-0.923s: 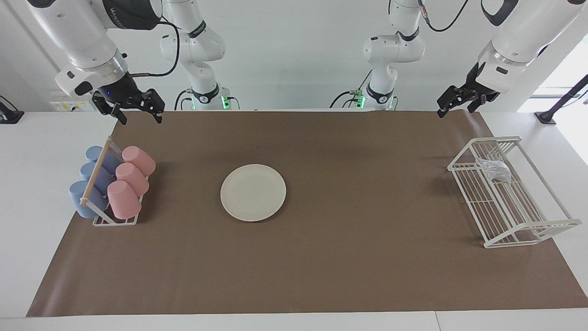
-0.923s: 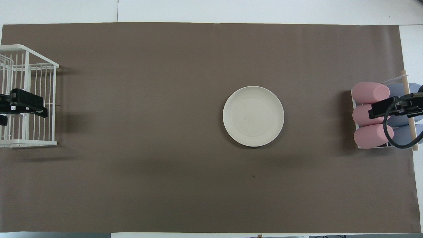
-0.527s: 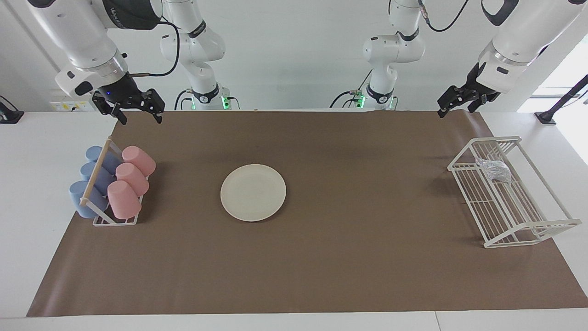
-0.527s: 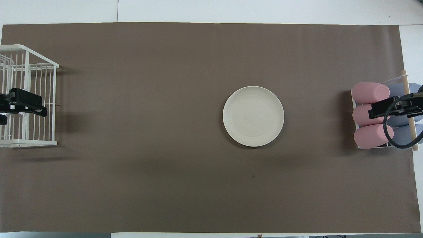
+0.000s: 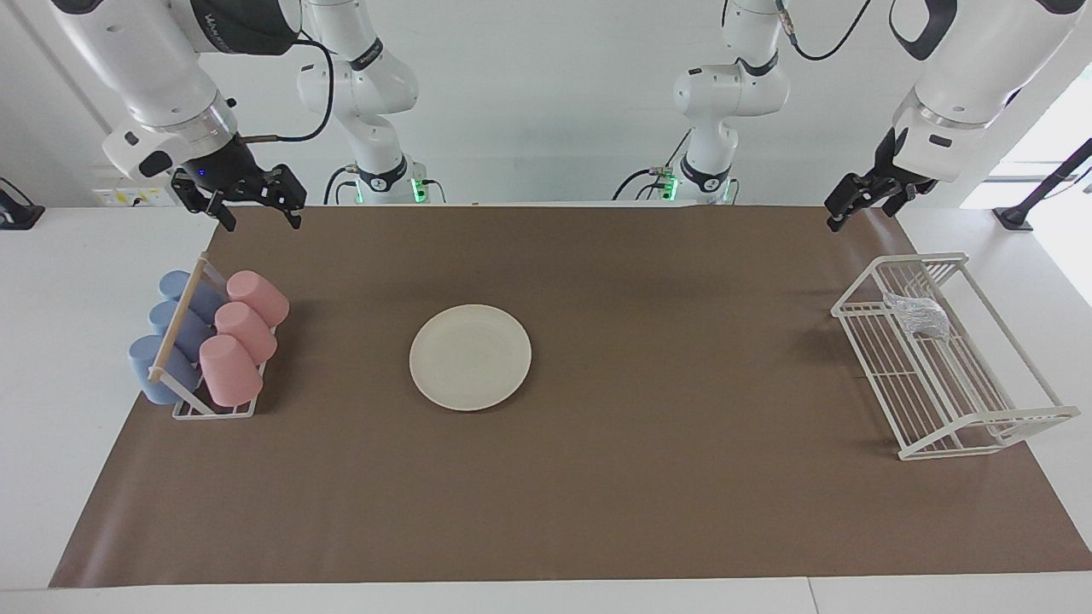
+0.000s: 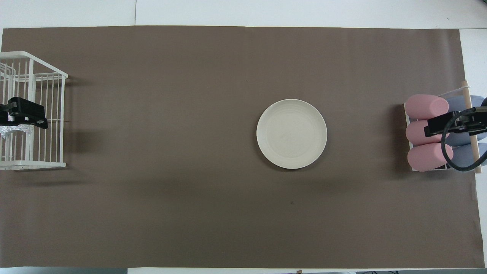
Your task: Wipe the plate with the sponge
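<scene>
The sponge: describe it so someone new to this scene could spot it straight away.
Find the white wire rack at the left arm's end of the brown mat. The sponge lies inside it, at the end nearer the robots. It is a small, shiny, silvery-grey crumpled wad, the only thing in the rack.

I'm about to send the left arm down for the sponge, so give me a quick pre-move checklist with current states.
1. Sponge lies in the white wire rack, at the rack's end nearer the robots: ok.
2. Left gripper hangs raised in the air, not touching the sponge: ok.
3. Left gripper ready to grasp: ok, open and empty.
4. Plate flat on the brown mat, nothing on it: ok.
5. Right gripper open, holding nothing, waiting above the mat's edge near the cup rack: ok.
</scene>
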